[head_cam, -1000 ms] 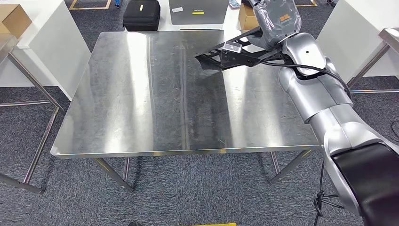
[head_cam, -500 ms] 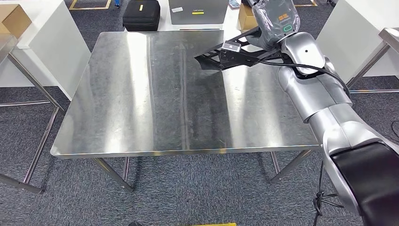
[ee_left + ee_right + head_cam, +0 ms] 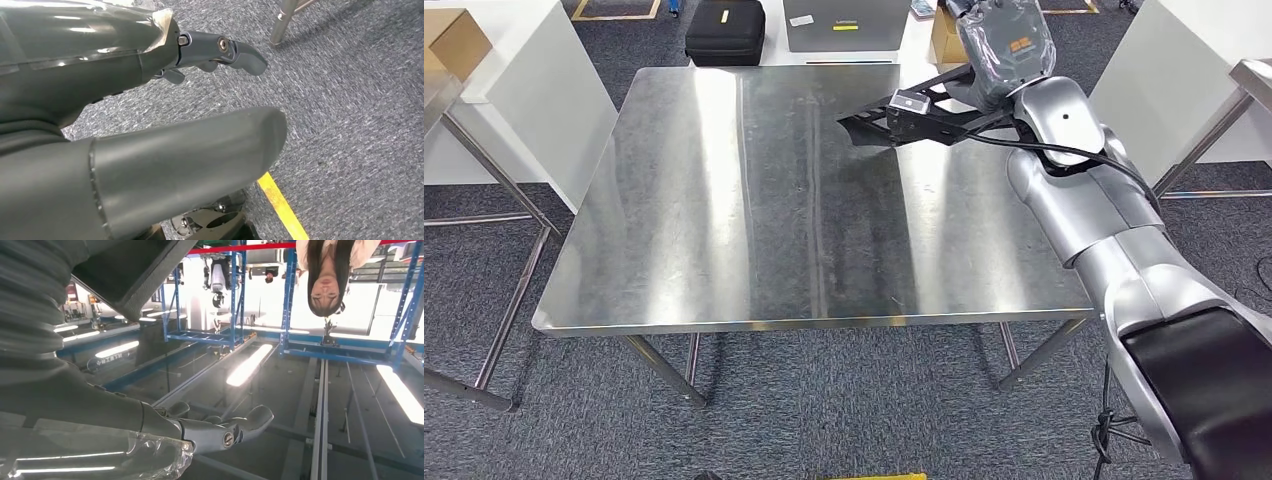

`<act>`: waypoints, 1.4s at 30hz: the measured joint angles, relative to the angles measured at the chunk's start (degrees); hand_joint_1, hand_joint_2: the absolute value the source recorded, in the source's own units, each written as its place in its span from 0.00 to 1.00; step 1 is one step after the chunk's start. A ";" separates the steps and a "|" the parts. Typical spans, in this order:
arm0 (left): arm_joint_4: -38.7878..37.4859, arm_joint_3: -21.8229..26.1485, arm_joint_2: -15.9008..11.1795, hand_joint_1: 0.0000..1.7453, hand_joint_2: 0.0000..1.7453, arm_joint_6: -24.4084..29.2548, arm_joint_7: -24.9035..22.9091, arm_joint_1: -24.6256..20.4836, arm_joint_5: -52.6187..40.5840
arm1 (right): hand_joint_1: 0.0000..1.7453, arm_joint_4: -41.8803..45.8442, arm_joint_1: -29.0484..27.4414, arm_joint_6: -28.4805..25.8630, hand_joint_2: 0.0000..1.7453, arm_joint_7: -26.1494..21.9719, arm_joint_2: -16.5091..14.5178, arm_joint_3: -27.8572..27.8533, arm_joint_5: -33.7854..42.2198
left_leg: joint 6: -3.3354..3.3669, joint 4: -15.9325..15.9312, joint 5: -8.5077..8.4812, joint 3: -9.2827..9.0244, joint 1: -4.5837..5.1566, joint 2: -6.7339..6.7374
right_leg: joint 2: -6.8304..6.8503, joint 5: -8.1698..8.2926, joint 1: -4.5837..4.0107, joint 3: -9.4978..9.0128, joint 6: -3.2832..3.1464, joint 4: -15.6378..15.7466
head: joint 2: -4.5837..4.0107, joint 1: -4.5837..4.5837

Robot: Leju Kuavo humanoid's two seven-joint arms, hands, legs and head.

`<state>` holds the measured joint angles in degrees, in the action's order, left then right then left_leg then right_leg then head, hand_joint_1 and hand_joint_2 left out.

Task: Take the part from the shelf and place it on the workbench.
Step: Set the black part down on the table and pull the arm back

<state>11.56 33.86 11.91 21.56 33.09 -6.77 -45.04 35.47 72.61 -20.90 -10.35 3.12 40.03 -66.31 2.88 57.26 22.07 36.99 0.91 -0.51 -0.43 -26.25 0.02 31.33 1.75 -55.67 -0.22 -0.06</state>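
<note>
A black flat bracket-like part point(image 3: 914, 118) hangs tilted over the far right of the steel workbench point(image 3: 724, 220). My right hand point(image 3: 999, 45), wrapped in clear plastic, holds its raised end at the bench's far edge. The part's low tip lies close to the tabletop; whether it touches is unclear. In the right wrist view the dark part point(image 3: 132, 272) shows at the top left. My left hand point(image 3: 220, 50) hangs over grey carpet and holds nothing.
Beyond the bench stand a black case point(image 3: 724, 30), a grey laptop point(image 3: 844, 22) and a cardboard box point(image 3: 949, 40). White tables flank both sides. In the right wrist view are blue shelf racks point(image 3: 235, 335) and a person point(image 3: 327, 275).
My right hand and forearm have barely moved. The part's low tip stays in about the same place.
</note>
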 joint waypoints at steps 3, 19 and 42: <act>0.00 0.49 0.00 0.00 0.00 0.27 0.13 0.17 0.33 | 0.00 3.85 -2.41 2.17 1.00 2.21 1.05 0.48 1.03 | 0.00 0.00 0.00 -0.01 -0.01 -0.02 | 0.02 -0.01 0.01 0.01 -0.01 0.01 | 0.00 -0.04; 0.00 2.01 0.15 0.00 0.00 0.93 0.33 0.81 0.95 | 0.00 25.71 -17.88 6.28 1.00 9.06 7.52 2.74 1.34 | 0.00 0.00 0.02 0.00 -0.03 0.01 | 0.04 -0.02 0.06 0.05 -0.02 0.01 | 0.00 -0.24; 0.00 2.64 0.33 0.00 0.00 1.23 0.50 0.84 1.01 | 0.00 34.70 -42.79 -2.84 1.00 10.91 5.28 2.45 -4.89 | -0.05 -0.03 0.14 0.01 -0.05 -0.05 | 0.08 -0.18 0.06 0.06 0.08 0.03 | 0.00 -0.46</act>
<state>11.56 36.50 12.25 22.79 33.59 -5.93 -44.03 70.17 29.82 -23.75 0.56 8.40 42.48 -71.20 2.82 57.23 22.21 37.00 0.85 -0.56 -0.34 -26.43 0.08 31.39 1.83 -55.65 -0.22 -0.52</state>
